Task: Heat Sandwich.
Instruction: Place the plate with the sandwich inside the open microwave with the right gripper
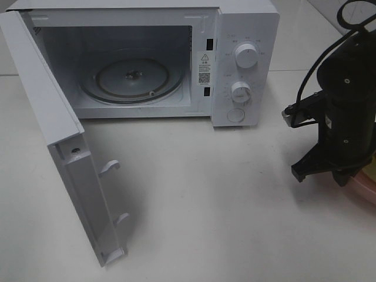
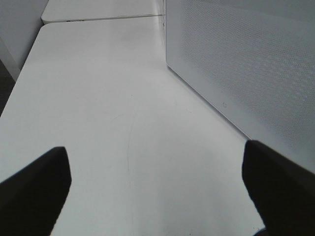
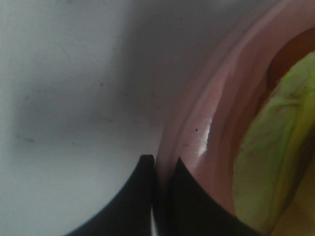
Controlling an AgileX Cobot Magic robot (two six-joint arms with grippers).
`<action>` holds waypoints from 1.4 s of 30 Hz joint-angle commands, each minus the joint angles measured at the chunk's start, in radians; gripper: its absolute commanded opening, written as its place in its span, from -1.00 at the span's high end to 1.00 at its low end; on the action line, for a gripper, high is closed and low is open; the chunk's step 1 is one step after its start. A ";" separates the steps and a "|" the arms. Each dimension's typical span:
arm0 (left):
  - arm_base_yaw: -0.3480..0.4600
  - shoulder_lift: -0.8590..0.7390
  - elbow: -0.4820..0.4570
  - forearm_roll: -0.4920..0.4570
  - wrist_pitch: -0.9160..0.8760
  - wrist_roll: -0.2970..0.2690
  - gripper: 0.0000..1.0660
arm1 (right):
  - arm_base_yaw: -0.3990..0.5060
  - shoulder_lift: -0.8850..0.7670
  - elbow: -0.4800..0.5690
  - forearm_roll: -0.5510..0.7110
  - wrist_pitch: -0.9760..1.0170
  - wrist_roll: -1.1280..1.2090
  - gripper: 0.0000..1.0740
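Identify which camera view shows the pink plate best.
The right wrist view: the pink plate appears close up, its rim gripped by the right gripper. Exterior high shows only a pink sliver at the picture's right edge; left wrist shows none of it.

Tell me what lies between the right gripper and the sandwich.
Only the sloping rim of the pink plate lies between the right gripper and the sandwich, as the right wrist view shows; the jaws are shut on that rim.
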 commanded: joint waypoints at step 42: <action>0.002 -0.027 0.004 -0.006 -0.009 0.001 -0.67 | 0.516 -0.231 0.100 -0.023 0.134 -0.160 0.97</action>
